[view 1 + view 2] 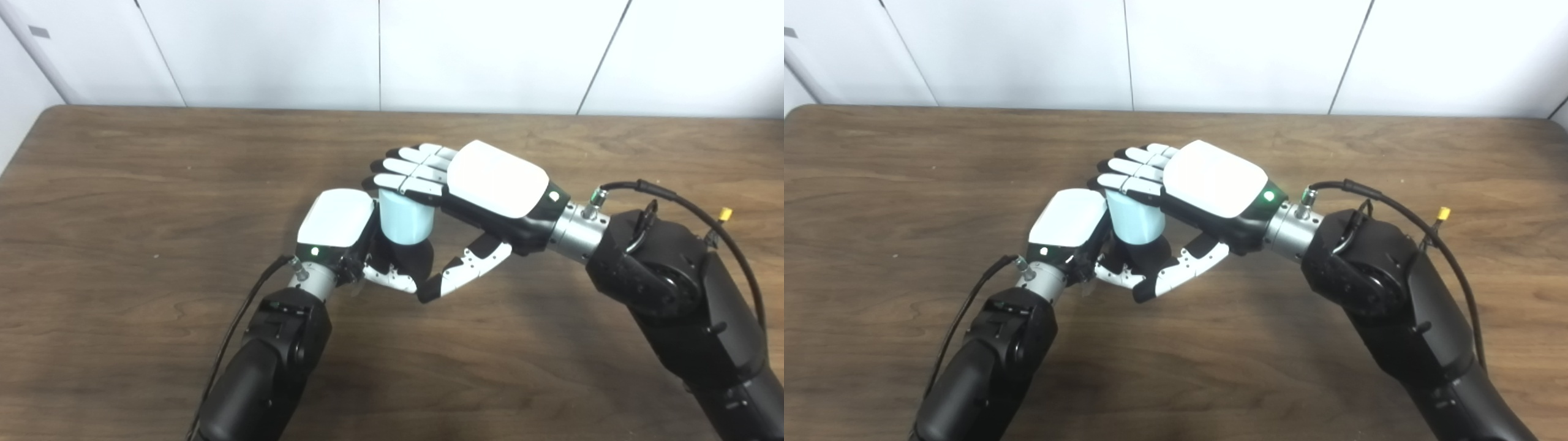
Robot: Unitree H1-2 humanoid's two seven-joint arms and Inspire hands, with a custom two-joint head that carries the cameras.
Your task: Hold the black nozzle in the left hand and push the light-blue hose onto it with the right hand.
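My left hand (339, 222) is shut on the black nozzle (408, 257) and holds it upright above the table's middle. The light-blue hose (404, 218), a short pale cylinder, stands on top of the nozzle, touching it. My right hand (493, 179) reaches in from the right; its fingers (404, 174) lie nearly flat over the hose's top end. Its thumb (465, 272) sticks out below, beside the nozzle, apart from the hose. Between the hands one sees where hose and nozzle join. The same shows in the right eye view: hose (1134, 222), left hand (1069, 219), right hand (1213, 177).
The brown wooden table (122, 184) spreads out on all sides of the hands. A white panelled wall (380, 49) stands behind its far edge. A black cable (692, 208) loops off my right forearm.
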